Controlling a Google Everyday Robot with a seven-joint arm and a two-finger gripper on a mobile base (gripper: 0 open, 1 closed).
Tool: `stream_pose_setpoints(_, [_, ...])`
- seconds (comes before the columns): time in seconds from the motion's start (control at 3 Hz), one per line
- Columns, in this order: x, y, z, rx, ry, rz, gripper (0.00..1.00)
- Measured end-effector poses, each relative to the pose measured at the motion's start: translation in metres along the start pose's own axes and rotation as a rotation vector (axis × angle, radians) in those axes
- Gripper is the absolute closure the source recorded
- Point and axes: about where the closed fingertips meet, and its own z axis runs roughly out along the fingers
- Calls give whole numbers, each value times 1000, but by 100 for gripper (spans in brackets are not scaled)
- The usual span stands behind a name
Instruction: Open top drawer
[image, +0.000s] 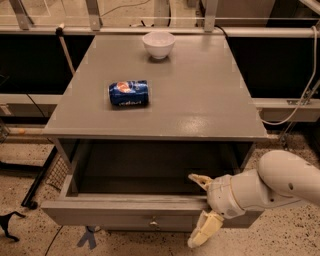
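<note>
The top drawer (125, 209) of the grey cabinet stands pulled far out toward me, its shallow grey box open and empty, with a small round metal knob (153, 221) at the centre of its front. My gripper (201, 206) is at the right part of the drawer's front edge. Its two cream fingers are spread wide: one fingertip (196, 178) lies above the front board inside the drawer, the other (202, 234) hangs below and in front of it. It holds nothing. The white arm (280, 182) comes in from the right.
On the cabinet top (200, 100) lie a blue soda can (129, 93) on its side and a white bowl (158, 44) at the back. A metal rail (150, 31) runs behind. Cables (295, 107) hang at the right; black legs (37, 177) stand on the floor at left.
</note>
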Motion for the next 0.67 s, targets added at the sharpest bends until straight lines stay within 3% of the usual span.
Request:
stream_pose_setpoints(0.33, [-1,1,1,-2,0,-2,17])
stream_pose_setpoints(0.67, [-2,2,1,-4,2,-5,48])
